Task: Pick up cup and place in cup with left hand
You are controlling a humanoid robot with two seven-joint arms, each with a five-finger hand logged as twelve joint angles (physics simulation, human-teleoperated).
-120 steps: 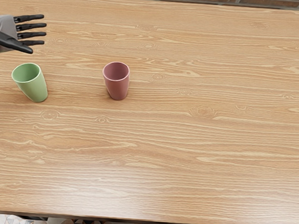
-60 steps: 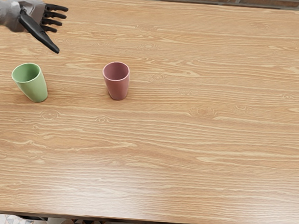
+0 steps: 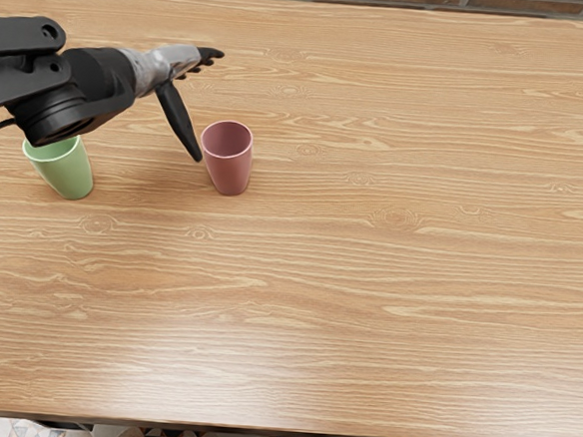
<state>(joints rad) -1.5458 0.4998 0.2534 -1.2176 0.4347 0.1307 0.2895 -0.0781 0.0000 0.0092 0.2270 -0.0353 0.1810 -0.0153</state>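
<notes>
In the head view my left hand (image 3: 207,105) is open above the table, its fingers reaching right and its thumb pointing down toward the near side. The pink cup (image 3: 229,162) stands upright just right of the thumb tip; whether the two touch, I cannot tell. Nothing is in the hand. At the left stands the green cup (image 3: 67,173), its far rim partly covered by the left forearm.
The wooden table (image 3: 367,284) fills most of the picture. A brick wall runs behind its far edge, and patterned floor tiles show below its near edge.
From the upper left my left hand has moved right, up to the pink cup, and its forearm has come into view over the green cup. Both cups stand where they were.
</notes>
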